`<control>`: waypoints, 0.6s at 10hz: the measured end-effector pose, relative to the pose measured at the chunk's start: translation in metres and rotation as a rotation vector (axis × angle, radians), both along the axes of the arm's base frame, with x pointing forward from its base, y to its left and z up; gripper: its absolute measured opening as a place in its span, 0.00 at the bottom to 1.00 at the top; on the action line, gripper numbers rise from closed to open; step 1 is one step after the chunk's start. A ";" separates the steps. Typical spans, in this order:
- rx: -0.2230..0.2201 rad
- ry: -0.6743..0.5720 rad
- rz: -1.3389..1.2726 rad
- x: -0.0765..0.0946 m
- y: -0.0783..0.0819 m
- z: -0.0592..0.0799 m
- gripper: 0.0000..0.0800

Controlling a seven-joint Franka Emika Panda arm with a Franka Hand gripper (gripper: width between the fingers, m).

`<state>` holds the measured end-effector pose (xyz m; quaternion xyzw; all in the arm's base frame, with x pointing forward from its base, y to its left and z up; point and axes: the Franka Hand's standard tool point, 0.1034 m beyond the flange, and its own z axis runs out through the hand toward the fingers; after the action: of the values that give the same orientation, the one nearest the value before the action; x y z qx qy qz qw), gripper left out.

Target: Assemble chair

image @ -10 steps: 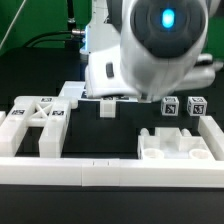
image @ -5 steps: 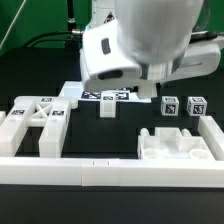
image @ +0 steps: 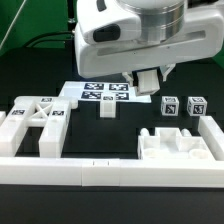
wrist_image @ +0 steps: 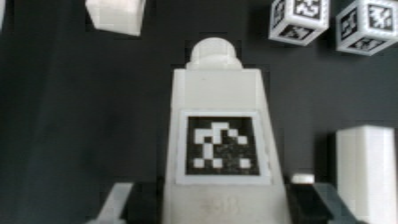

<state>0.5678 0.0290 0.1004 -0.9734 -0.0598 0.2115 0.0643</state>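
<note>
My gripper [image: 148,82] hangs above the table behind the two small tagged cubes [image: 170,105] [image: 196,104]. In the wrist view the gripper [wrist_image: 217,200] is shut on a long white chair piece [wrist_image: 217,120] with a rounded tip and one square tag. That piece shows only partly between the fingers in the exterior view [image: 147,80]. The X-braced frame [image: 38,120] lies at the exterior view's left. A small white piece [image: 107,107] stands in the middle. The notched block [image: 178,143] lies at the front right.
The marker board [image: 100,93] lies flat behind the small piece. A long plain white rail [image: 110,172] runs along the front with side walls at both ends. In the wrist view, both cubes [wrist_image: 299,20] [wrist_image: 366,27] and another white part [wrist_image: 361,165] lie below the held piece.
The arm has risen and swung toward the exterior camera, uncovering the marker board. The gripper now hangs higher above the table with the white piece in it.
</note>
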 end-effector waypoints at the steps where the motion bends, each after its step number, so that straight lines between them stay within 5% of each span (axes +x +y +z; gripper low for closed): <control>1: -0.007 -0.080 -0.008 0.003 -0.002 0.001 0.36; 4: -0.022 -0.256 -0.038 0.013 0.000 0.010 0.36; 6: -0.025 -0.379 -0.077 0.038 0.029 0.025 0.36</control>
<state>0.6057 0.0584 0.1250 -0.9981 -0.0308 0.0227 0.0480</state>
